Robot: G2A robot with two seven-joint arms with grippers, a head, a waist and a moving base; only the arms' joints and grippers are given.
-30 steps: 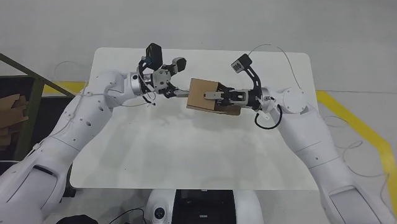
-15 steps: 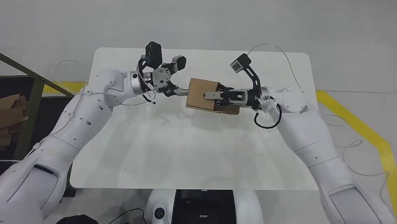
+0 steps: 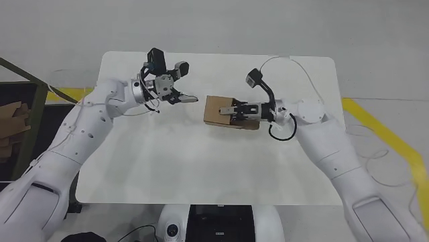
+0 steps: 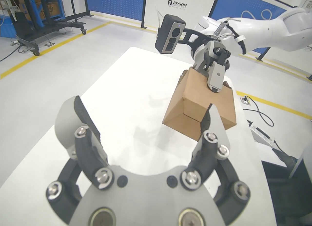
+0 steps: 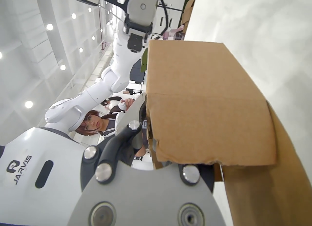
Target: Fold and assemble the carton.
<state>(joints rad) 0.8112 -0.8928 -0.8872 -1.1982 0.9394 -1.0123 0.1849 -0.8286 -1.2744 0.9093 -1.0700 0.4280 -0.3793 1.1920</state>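
Observation:
The brown carton is held above mid-table, tilted, well clear of the white table. My right gripper is shut on the carton's upper wall. In the left wrist view the carton shows one corner toward the camera, and the right gripper clamps its far top edge. In the right wrist view one finger lies outside the carton, and the other is hidden behind the cardboard. My left gripper hangs open a little left of the carton, holding nothing.
The table's far edge lies close behind both arms. A thin cable arcs over the right arm. Flat cardboard pieces lie off the table's left side. Bare tabletop spreads toward the front edge.
My left gripper has pulled back leftward from the carton's left edge and is now clear of it. The right gripper still holds the carton, which has shifted slightly.

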